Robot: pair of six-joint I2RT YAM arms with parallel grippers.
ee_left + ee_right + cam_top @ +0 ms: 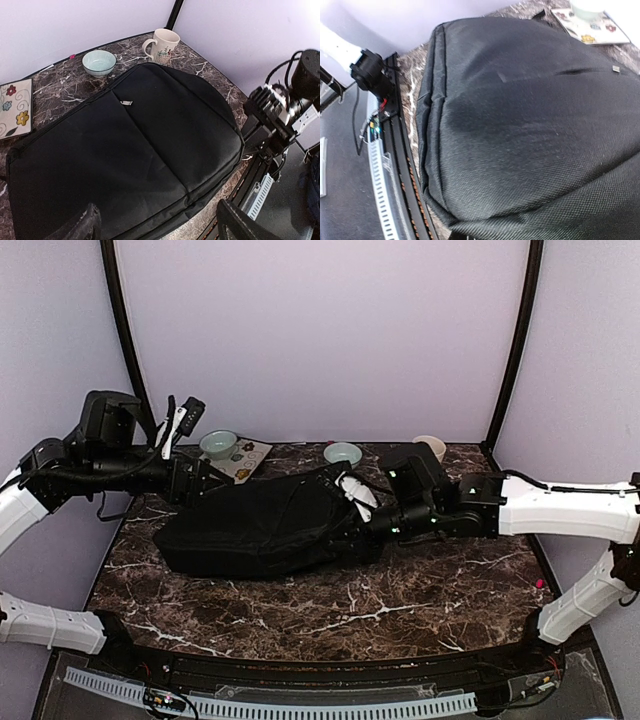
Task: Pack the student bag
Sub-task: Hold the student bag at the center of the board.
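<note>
Black fabric student bag (pixel 265 525) is mid-table with its right end up off the dark marble table (pixel 400 590), long side running left to right.

Left arm comes in from the rear left with its forearm roughly level. The left gripper (pixel 157 214) sits over the bag's left end, fingers (pixel 85 224) spread wide and holding nothing.

Right arm reaches in low from the right. The right gripper (pixel 358 525) is at the bag's right end. Jaws are together; can't tell if fabric is pinched.

Left wrist view picks up a small zip pull (pixel 126 103) on the bag face. In the right wrist view the bag fabric fills most of the frame and its own fingers are out of sight.
</note>
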